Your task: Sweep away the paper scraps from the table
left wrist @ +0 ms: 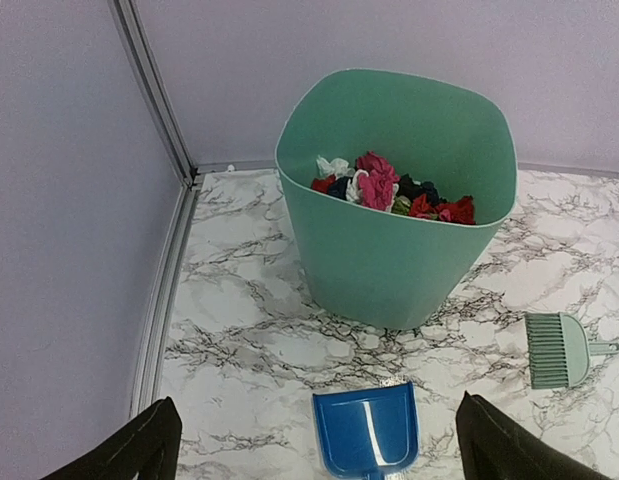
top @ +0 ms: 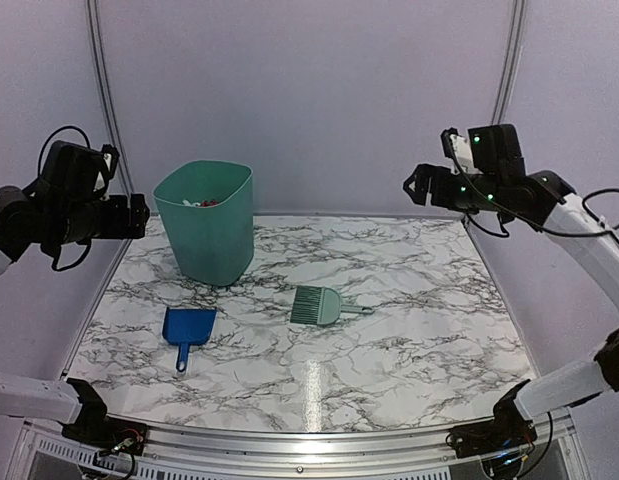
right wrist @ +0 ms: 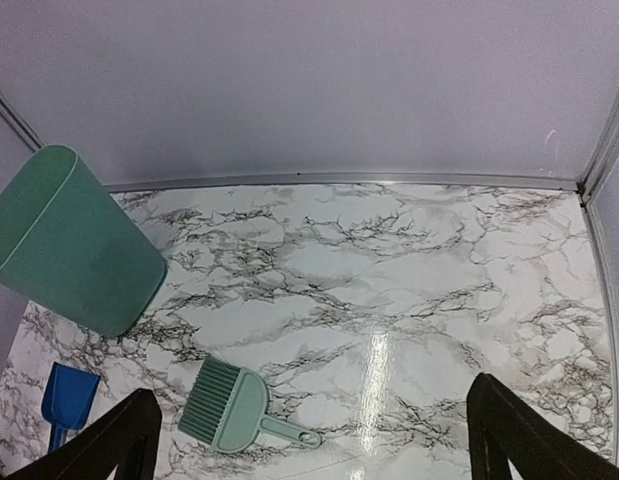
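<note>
The paper scraps (left wrist: 381, 188), pink, red, black and white, lie piled inside the green bin (left wrist: 389, 265); a few show over its rim in the top view (top: 201, 202). I see no scraps on the marble table (top: 409, 330). My left gripper (top: 139, 215) hangs high at the far left, open and empty, its view (left wrist: 317, 408) looking down on the bin and dustpan. My right gripper (top: 419, 186) hangs high at the far right, open and empty, its view (right wrist: 311, 395) looking over the table.
The blue dustpan (top: 189, 327) lies left of centre, in front of the bin (top: 206, 225). The mint-green hand brush (top: 319, 305) lies mid-table, handle to the right. A metal rail (top: 289, 440) edges the table; walls close in all around.
</note>
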{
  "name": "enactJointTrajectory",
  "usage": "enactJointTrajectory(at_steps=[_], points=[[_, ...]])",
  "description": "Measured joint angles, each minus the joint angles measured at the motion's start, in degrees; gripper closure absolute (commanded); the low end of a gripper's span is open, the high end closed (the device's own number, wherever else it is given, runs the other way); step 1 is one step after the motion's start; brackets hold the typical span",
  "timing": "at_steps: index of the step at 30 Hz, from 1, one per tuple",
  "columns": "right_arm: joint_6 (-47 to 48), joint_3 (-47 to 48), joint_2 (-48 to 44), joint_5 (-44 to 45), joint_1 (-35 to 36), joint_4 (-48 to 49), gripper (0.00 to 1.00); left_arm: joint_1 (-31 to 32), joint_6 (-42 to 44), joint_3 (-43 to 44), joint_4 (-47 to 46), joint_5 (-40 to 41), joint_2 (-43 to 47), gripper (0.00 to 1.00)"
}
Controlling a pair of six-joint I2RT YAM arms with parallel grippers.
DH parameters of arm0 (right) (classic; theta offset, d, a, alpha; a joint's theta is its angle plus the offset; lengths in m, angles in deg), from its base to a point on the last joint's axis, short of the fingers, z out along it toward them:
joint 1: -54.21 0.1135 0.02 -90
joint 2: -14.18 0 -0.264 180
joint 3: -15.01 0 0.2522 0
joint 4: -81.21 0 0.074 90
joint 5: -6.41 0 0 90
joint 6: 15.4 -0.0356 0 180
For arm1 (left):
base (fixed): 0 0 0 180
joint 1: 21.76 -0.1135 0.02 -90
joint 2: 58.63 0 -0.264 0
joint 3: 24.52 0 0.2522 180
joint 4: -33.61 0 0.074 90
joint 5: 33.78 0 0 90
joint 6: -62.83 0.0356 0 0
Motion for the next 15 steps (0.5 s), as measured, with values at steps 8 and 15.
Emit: enactJointTrajectory(at_steps=[8, 15], points=[[-3.3, -20.8, -17.8, 5.9, 0.0, 12.5, 0.01, 0.0, 2.5, -4.4, -4.8, 1.3, 5.2, 0.01], [-5.1, -22.2, -21.9, 11.1, 0.0, 15.3, 0.01, 0.0, 2.5, -5.9, -7.1, 1.6, 5.7, 0.01]])
